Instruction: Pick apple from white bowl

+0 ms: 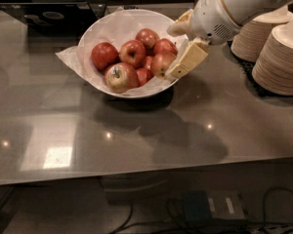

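Observation:
The white bowl point(107, 30) lined with crumpled white paper stands at the back middle of the counter and holds several apples. The apple point(161, 62), large and red with a dull yellow-green blush, lies at the right side of the pile. My gripper point(177, 48) hangs over the bowl's right rim, open. Its lower cream finger point(187, 60) rests against the right side of that apple. Its upper finger point(178, 27) sits above another red apple point(164, 46). A yellower apple with a dark stem pit point(120, 77) lies at the front of the pile.
Stacks of beige paper bowls point(282, 57) stand at the right, close behind my arm. A dark tray-like object point(49, 16) sits at the back left. The counter's front edge point(136, 177) runs across the lower part of the view, with cables below.

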Motion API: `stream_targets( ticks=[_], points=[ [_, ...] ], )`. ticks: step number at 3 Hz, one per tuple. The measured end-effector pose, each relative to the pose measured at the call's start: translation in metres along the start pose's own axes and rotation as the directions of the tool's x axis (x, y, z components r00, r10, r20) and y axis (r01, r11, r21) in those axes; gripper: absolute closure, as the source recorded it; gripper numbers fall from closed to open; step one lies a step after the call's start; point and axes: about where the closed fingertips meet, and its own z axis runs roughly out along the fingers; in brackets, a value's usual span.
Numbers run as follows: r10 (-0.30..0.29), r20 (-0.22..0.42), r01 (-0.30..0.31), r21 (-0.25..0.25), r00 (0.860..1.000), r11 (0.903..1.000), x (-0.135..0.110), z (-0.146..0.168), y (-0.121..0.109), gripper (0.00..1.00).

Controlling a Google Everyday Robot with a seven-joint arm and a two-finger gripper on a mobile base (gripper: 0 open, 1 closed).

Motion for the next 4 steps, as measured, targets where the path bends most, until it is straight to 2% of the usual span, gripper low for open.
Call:
stream_targets(
  ticks=[1, 2, 4],
  points=[
    [-0.007, 0.030, 0.007, -0.023, 1.000, 0.9997, -0.003, 0.020, -0.013, 0.32],
    [-0.001, 0.028, 0.002, -0.027, 1.000, 0.9996, 0.000, 0.024, -0.015, 0.29],
    [0.025, 0.018, -0.024, -0.051, 1.000, 0.9984, 0.012, 0.033, -0.011, 0.37]
  ],
)
